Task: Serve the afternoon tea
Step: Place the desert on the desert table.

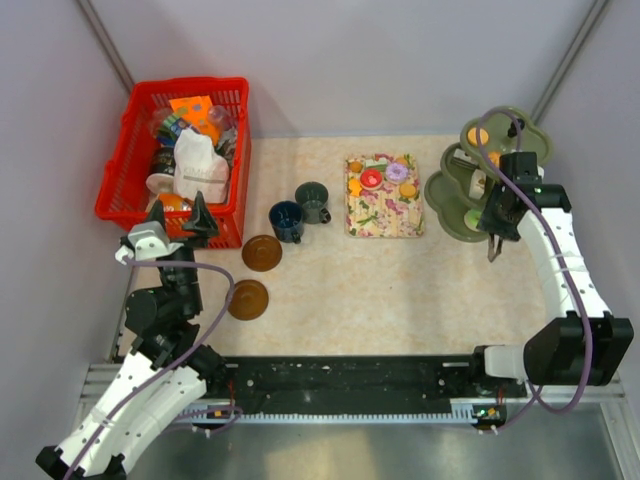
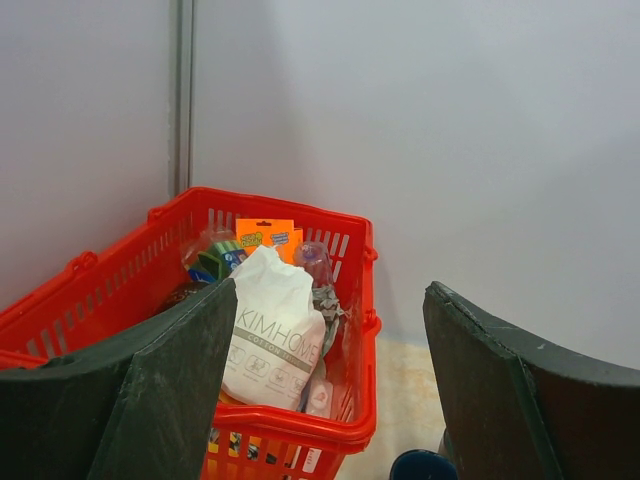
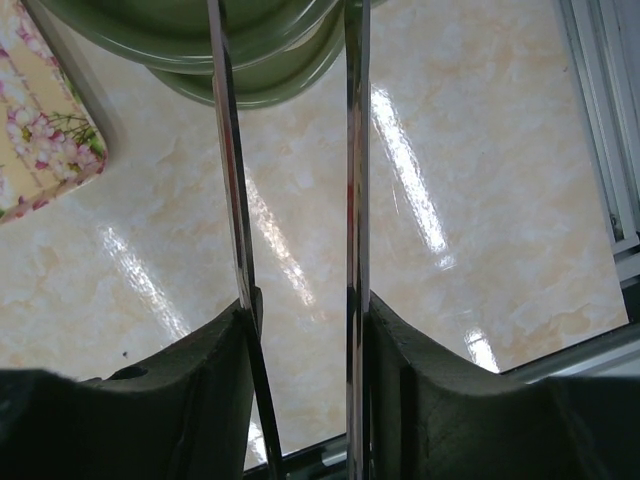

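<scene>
**Right gripper (image 3: 310, 305) on the thin metal tongs (image 3: 355, 150), left gripper (image 2: 330, 290) wide**

Pinched the tongs between the right fingers (image 3: 200, 390), one pad pressed against each blade, blades reaching away from the wrist above the pale marbled table (image 3: 460, 200). Showed the olive-green three-tier stand (image 1: 445, 195) just past the tong tips and close beside that gripper. Carried on it an orange pastry (image 1: 479, 135) on an upper tier, with a pale piece (image 1: 480, 183) and a green piece (image 1: 471, 217) lower down. Showed a floral tray (image 1: 385, 218) to that gripper's left, loaded with a red doughnut (image 1: 371, 178), a purple doughnut (image 1: 397, 171) and several smaller pastries.

Held the left jaws well apart with nothing between them. Faced the red basket (image 2: 290, 425) straight ahead, just beyond the fingertips. Heaped in it a white pouch lettered KIMHOME (image 2: 270, 330), an orange card (image 2: 265, 235) behind that, and other small packets too jumbled to name. Showed the navy mug (image 1: 287, 221) and the dark-green mug (image 1: 313, 202) to the left gripper's right, upright and just beside each other. Showed two round brown saucers (image 1: 262, 252) (image 1: 247, 299) flat on the table, also to its right, apart from each other and nearer the arm's base than the mugs.
</scene>
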